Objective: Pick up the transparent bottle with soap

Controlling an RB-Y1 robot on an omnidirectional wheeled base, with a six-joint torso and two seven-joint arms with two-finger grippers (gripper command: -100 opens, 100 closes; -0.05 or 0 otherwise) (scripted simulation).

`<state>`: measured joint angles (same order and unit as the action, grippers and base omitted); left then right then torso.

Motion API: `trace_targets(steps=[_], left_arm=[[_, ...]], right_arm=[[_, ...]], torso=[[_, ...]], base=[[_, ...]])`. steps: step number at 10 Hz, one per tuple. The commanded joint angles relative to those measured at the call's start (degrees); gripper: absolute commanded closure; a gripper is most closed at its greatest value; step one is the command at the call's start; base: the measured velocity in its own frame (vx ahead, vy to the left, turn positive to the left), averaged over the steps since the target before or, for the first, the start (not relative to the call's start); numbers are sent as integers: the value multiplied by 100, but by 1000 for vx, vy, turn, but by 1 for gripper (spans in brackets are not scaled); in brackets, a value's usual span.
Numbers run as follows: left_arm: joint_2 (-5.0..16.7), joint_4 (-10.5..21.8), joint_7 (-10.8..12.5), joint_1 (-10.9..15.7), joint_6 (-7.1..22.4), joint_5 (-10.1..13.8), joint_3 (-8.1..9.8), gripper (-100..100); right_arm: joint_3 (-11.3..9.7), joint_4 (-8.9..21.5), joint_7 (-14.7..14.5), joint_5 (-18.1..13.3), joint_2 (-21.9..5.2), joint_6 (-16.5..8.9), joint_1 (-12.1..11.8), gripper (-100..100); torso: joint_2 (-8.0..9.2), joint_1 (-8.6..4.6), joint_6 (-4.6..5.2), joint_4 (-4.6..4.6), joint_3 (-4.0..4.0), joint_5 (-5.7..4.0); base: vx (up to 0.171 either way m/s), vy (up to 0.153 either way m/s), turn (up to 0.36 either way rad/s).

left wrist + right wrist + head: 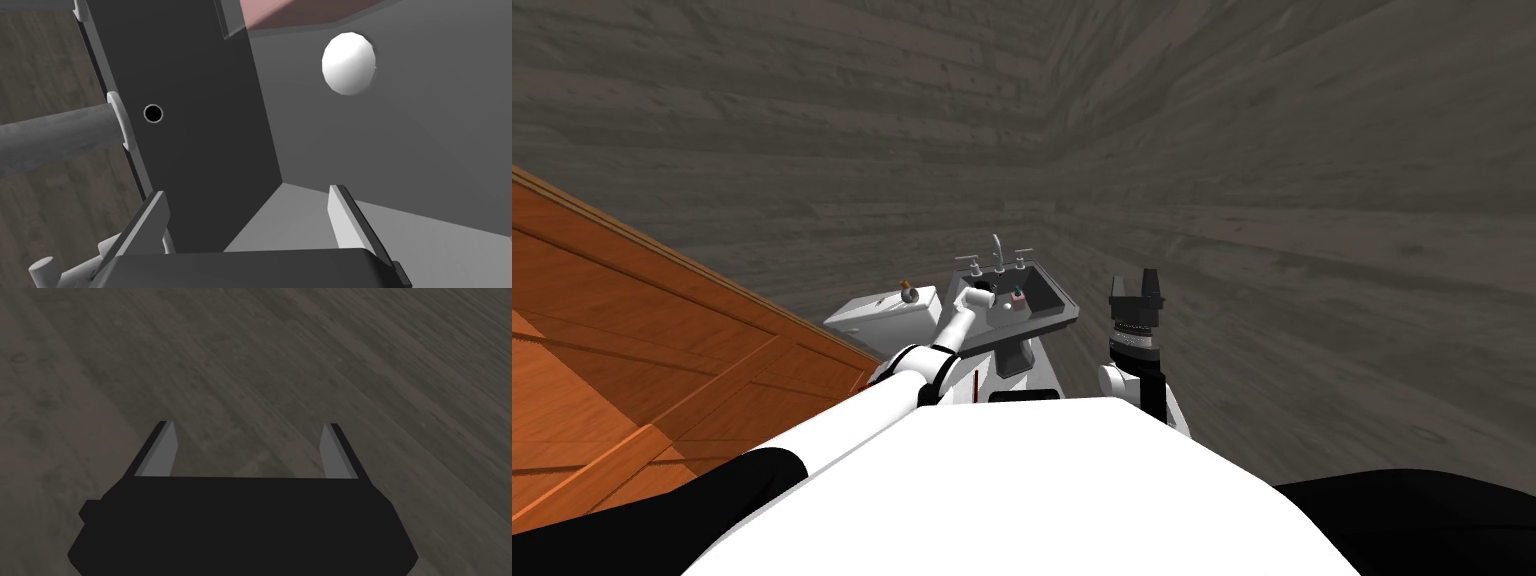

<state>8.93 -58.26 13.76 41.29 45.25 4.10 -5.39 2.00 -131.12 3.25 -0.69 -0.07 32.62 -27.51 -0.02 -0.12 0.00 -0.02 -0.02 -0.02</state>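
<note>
The left arm is stretched out over the sink (1057, 310). The left gripper (248, 190) hangs inside the basin with its two fingers spread wide and nothing between them.

In the head view the bottle (1017, 295) is a tiny thing in the basin, pinkish with a green top. It sits just beside a white ball (1006, 307) and near the arm's tip, and it is too small there for any label to be read.

The left wrist view shows the basin up close. There is a dark inner wall with a small round overflow hole (153, 113), and the grey floor meets that wall just ahead of the fingers. The white ball sits large beyond the fingertips, apart from them. Past the ball a pale pink surface (300, 12) is cut off by the edge. Its colour matches the bottle, but I cannot tell its shape. A grey metal stem (55, 135) on a pale collar stands on the rim behind the dark wall.

The head view gives the surroundings. A faucet (996, 250) rises at the back of the sink between two handles. A white toilet tank (872, 318) stands on the sink's left, with a small orange-topped item (906, 292) on its lid. Orange-brown wooden panelling (632, 340) lies further left.

The right gripper (1134, 280) is held up to the right of the sink, well apart from it. The right wrist view shows its fingers wide apart and empty.
</note>
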Motion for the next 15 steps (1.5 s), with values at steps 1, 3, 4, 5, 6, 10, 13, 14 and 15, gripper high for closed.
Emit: trace_targets(steps=[1,3,4,5,6,10,13,14,15], left_arm=[[-15,240,27,228,247,8,9,-100],[-81,567,86,543,516,-8,27,-100],[-152,762,144,745,717,-25,46,-100],[-152,880,144,849,772,-25,46,-100],[-224,1054,203,1045,1008,-43,67,-100],[-371,1692,317,1667,1441,-83,114,-100],[-447,1971,372,1973,1629,-104,138,-100],[-527,2197,425,2194,1798,-124,164,-100],[-527,2198,425,2217,1798,-124,164,-100]], right_arm=[[0,0,0,0,0,0,0,0],[0,0,0,0,0,0,0,0],[0,0,0,0,0,0,0,0],[0,0,0,0,0,0,0,0],[0,0,0,0,0,0,0,0],[0,0,0,0,0,0,0,0],[0,0,0,0,0,0,0,0],[0,0,0,0,0,0,0,0],[0,0,0,0,0,0,0,0]], torso=[[0,0,0,0,0,0],[0,2,-1,0,0,0],[1,3,0,0,0,1],[1,3,-1,0,1,0],[1,3,0,0,1,1],[0,4,-1,-1,0,1],[-3,6,-1,-1,-2,1],[-3,6,-1,-1,-2,2],[-4,4,-1,-1,-2,1]], base=[[5,-21,22],[7,-20,31],[5,-20,39],[6,-19,18],[8,-19,40],[10,-17,18],[18,-11,12],[24,-16,16],[21,-13,5]])
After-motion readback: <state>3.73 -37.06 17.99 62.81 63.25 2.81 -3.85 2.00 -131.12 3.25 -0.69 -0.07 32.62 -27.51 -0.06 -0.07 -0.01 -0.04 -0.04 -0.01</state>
